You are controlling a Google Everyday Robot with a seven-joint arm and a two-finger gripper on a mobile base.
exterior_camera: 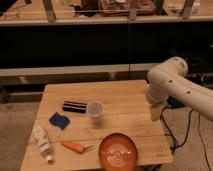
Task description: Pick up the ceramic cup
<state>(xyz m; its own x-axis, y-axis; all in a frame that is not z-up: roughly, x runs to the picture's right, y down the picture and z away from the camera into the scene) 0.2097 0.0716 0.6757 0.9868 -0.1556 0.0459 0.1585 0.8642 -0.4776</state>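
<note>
fingers (156, 113) hang over the wooden table (120, 95) edge, dark shelving (75, 50) behind.

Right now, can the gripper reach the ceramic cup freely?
Probably yes. The gripper hangs at the right edge of the table; nothing stands between it and the ceramic cup; the orange plate lies aside.

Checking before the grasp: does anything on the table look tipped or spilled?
Only the white bottle lies on its side near the table's front-left corner. The ceramic cup stands upright; the gripper hangs at the table's right edge.
</note>
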